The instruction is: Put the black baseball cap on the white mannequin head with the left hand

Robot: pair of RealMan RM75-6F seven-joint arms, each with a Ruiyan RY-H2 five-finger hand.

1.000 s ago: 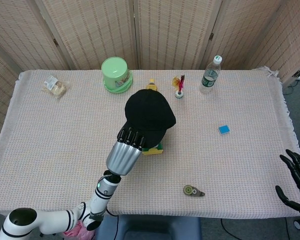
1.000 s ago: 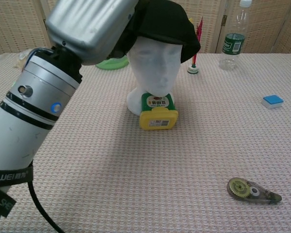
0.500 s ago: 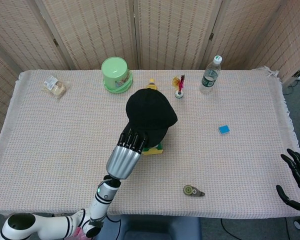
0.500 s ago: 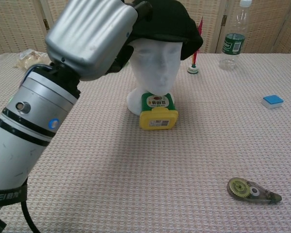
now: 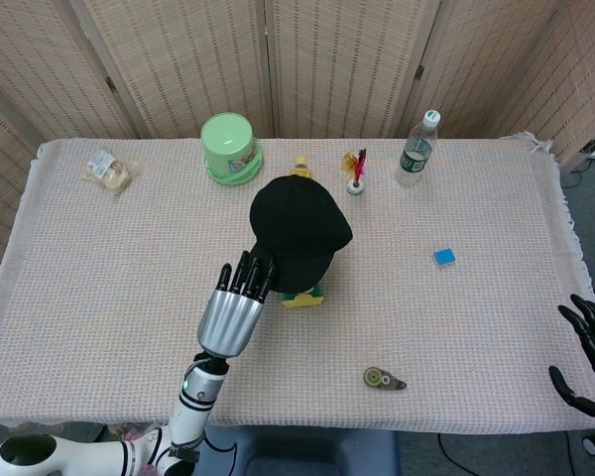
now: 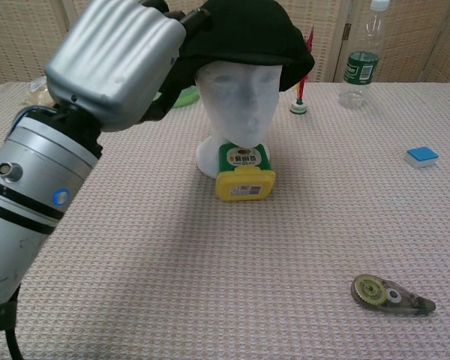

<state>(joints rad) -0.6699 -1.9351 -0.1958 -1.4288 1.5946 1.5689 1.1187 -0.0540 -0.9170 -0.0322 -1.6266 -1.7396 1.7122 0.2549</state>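
A yellow-and-green container (image 6: pixel 244 172) stands on the tabletop (image 5: pixel 99 258) right against the front of the white mannequin head (image 6: pixel 240 105), between its base and the camera. Behind the head sit a green tub (image 5: pixel 230 148), a shuttlecock (image 5: pixel 356 171) and a water bottle (image 5: pixel 416 149); a blue block (image 5: pixel 444 257) lies well off to the head's right, a tape dispenser (image 5: pixel 384 378) near the front edge, and a wrapped snack (image 5: pixel 108 170) far to the left.

The black baseball cap (image 5: pixel 297 229) sits on top of the mannequin head, its long axis running from the back of the table toward the front, brim over the face.

The left hand (image 5: pixel 232 308) rises from the front edge, palm side turned toward the head, its fingers (image 5: pixel 246 276) extended and slightly apart at the cap's left-front edge, holding nothing; actual contact with the cap is unclear. The right hand (image 5: pixel 587 347) hangs off the tabletop's right corner, fingers spread and empty.
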